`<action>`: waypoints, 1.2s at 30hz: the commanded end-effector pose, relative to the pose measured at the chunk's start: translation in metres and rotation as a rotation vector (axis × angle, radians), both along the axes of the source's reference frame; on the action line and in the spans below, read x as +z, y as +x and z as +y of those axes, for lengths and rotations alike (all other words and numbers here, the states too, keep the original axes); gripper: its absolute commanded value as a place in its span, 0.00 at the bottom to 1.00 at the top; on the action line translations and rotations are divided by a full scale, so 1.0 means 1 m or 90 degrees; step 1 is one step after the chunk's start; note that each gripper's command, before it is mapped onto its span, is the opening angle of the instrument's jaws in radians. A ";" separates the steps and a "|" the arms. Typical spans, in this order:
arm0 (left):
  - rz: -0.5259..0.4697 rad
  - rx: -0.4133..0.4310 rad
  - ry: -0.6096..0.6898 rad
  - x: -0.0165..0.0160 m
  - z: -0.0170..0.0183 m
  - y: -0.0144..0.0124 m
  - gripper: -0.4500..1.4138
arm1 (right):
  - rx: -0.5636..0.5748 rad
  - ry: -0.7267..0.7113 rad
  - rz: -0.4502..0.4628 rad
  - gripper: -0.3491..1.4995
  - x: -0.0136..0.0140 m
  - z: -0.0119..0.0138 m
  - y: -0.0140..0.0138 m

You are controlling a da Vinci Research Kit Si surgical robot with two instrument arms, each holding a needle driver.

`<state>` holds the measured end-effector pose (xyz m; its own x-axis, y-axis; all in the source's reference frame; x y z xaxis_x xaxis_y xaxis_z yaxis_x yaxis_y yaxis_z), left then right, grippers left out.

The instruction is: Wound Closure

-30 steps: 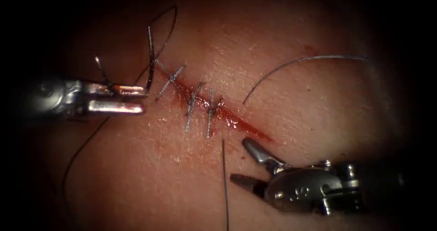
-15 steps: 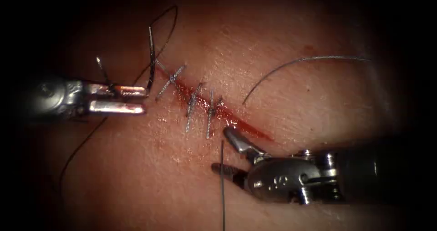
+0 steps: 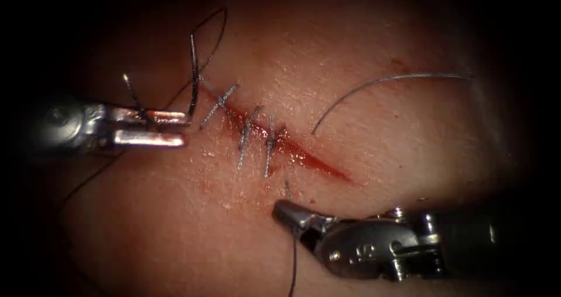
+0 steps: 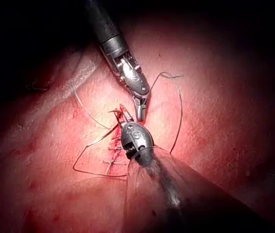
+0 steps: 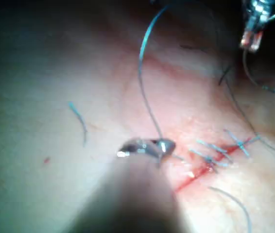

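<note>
Now right tool [image 3: 286,212] jaws apparently closed on thread [image 3: 294,262] — left tool [image 3: 175,127] jaws slightly apart, holding the curved needle.

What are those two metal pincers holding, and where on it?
The right tool grips the thread close to where it comes out of the tissue. The left tool holds the curved needle.
</note>
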<state>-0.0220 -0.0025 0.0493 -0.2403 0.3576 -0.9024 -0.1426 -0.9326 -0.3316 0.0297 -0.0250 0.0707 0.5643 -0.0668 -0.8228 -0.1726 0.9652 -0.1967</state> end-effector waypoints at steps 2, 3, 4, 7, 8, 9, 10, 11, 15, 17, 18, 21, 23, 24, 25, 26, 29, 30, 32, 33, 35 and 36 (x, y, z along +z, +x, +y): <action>-0.001 0.001 0.001 0.0006 -0.0004 -0.0005 0.00 | -0.001 0.001 -0.002 0.00 -0.0003 -0.0017 -0.0002; -0.001 0.001 0.001 0.0006 -0.0004 -0.0005 0.00 | -0.002 0.000 -0.002 0.00 -0.0005 -0.0020 -0.0004; -0.001 0.001 0.001 0.0006 -0.0004 -0.0005 0.00 | -0.003 0.000 -0.001 0.00 -0.0007 -0.0022 -0.0005; -0.001 0.001 0.001 0.0006 -0.0004 -0.0005 0.00 | -0.008 -0.003 -0.003 0.00 -0.0012 -0.0028 -0.0007; -0.001 0.001 0.001 0.0006 -0.0004 -0.0005 0.00 | -0.009 -0.003 -0.003 0.00 -0.0014 -0.0030 -0.0006; -0.001 0.001 0.001 0.0006 -0.0004 -0.0005 0.00 | -0.010 -0.003 -0.002 0.00 -0.0015 -0.0031 -0.0006; -0.001 0.001 0.001 0.0006 -0.0004 -0.0005 0.00 | -0.011 -0.003 -0.001 0.00 -0.0016 -0.0033 -0.0006; -0.001 0.001 0.001 0.0006 -0.0004 -0.0005 0.00 | -0.010 -0.004 -0.002 0.00 -0.0018 -0.0035 -0.0004; -0.001 0.001 0.001 0.0006 -0.0004 -0.0005 0.00 | 0.001 0.010 -0.004 0.05 -0.0017 -0.0032 0.0000; -0.001 0.000 0.004 0.0006 -0.0004 -0.0005 0.00 | -0.002 0.012 -0.002 0.00 -0.0019 -0.0038 -0.0004; -0.001 0.000 0.004 0.0006 -0.0004 -0.0005 0.00 | -0.002 0.012 -0.002 0.00 -0.0019 -0.0038 -0.0004; -0.002 0.001 0.003 0.0008 -0.0003 -0.0003 0.00 | -0.002 0.022 -0.032 0.35 -0.0024 -0.0043 -0.0002; 0.008 -0.003 0.002 0.0014 0.0004 0.0008 0.00 | 0.041 0.011 -0.031 0.99 -0.0028 -0.0043 -0.0003; 0.008 -0.003 0.002 0.0014 0.0004 0.0008 0.00 | 0.041 0.011 -0.031 0.99 -0.0028 -0.0043 -0.0003; 0.019 -0.012 0.000 0.0017 0.0007 0.0013 0.00 | 0.048 0.008 -0.022 0.99 -0.0031 -0.0046 -0.0007; 0.030 -0.021 0.000 0.0020 0.0014 0.0022 0.00 | 0.051 0.011 -0.020 0.99 -0.0035 -0.0050 -0.0014; 0.042 -0.028 0.006 0.0019 0.0022 0.0036 0.00 | 0.057 0.011 -0.019 0.99 -0.0044 -0.0049 -0.0027; 0.038 -0.030 0.008 0.0017 0.0025 0.0040 0.00 | 0.062 0.008 -0.017 0.99 -0.0047 -0.0048 -0.0032; 0.030 -0.028 0.011 0.0016 0.0027 0.0044 0.00 | 0.066 0.007 -0.016 0.99 -0.0049 -0.0047 -0.0037; 0.021 -0.027 0.013 0.0015 0.0029 0.0047 0.00 | 0.069 0.006 -0.017 0.99 -0.0051 -0.0046 -0.0041; 0.002 -0.028 0.015 0.0014 0.0035 0.0055 0.00 | 0.078 0.005 -0.021 0.99 -0.0053 -0.0043 -0.0049; -0.001 -0.028 0.015 0.0016 0.0038 0.0059 0.00 | 0.082 0.004 -0.022 0.99 -0.0053 -0.0041 -0.0052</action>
<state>-0.0153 0.0019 0.0505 -0.2245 0.3867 -0.8944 -0.1852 -0.9181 -0.3505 0.0241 -0.0283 0.0650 0.5961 0.0099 -0.8029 -0.2882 0.9359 -0.2024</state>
